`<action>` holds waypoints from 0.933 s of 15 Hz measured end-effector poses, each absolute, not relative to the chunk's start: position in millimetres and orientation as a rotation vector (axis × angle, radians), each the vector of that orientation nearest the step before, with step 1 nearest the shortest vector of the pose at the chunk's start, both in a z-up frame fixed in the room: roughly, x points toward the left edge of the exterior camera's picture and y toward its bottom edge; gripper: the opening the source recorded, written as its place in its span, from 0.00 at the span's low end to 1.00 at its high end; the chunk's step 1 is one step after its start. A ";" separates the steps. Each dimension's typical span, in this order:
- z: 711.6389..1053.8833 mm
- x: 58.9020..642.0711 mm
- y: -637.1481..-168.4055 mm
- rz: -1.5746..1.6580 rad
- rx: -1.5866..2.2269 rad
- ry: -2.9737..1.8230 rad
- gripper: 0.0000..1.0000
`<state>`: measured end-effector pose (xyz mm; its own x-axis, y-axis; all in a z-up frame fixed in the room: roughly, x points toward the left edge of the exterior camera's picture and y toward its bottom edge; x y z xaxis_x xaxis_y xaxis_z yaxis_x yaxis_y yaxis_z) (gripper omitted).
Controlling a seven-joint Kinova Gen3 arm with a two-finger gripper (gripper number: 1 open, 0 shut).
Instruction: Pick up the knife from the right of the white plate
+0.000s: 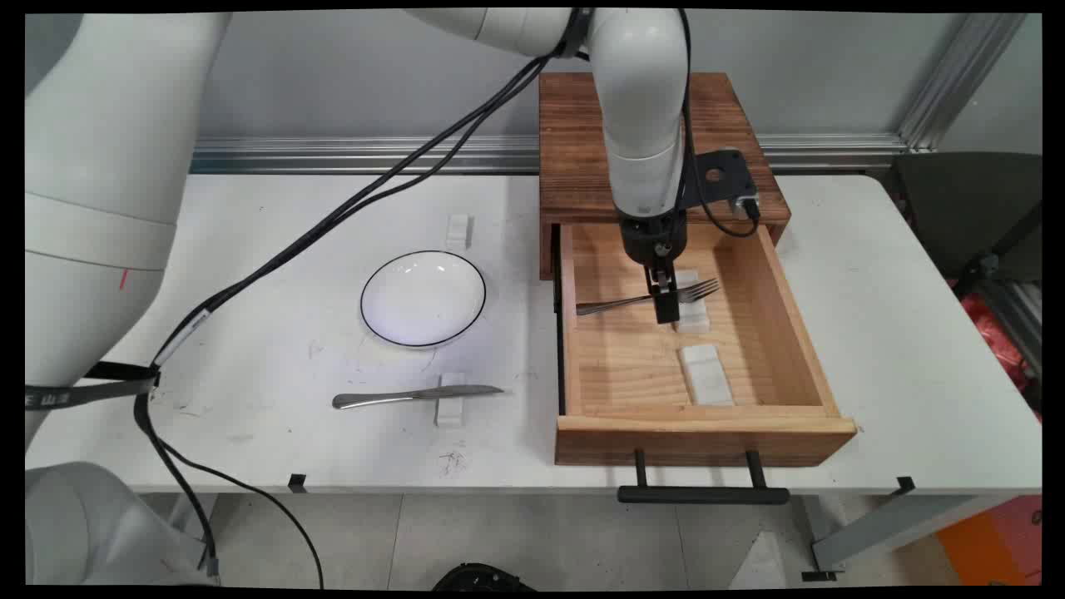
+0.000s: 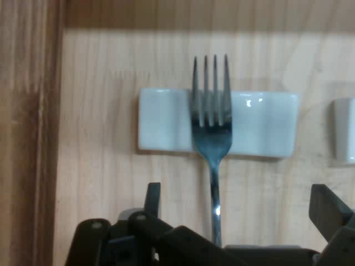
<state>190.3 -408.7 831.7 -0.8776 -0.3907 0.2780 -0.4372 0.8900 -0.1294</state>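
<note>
Gripper (image 1: 666, 309) was down inside the open wooden drawer (image 1: 790, 333), fingers (image 2: 327, 210) spread apart either side of the fork (image 1: 645, 299) handle, not touching it. Fork lay with its tines on a white rest (image 1: 691, 312) (second white rest (image 1: 705, 376) nearer the drawer front). Out on the table (image 1: 899, 366): white plate (image 1: 423, 298), and a knife (image 1: 416, 396) on its own rest.

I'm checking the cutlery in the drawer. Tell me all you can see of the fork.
The fork is shiny metal with four tines and a slim handle. It lies flat in the open wooden drawer, its head propped on a white rest. The gripper stands open astride its handle, not gripping it.
</note>
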 end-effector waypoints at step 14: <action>897.7 220.7 -348.4 0.256 0.617 -2.766 1.00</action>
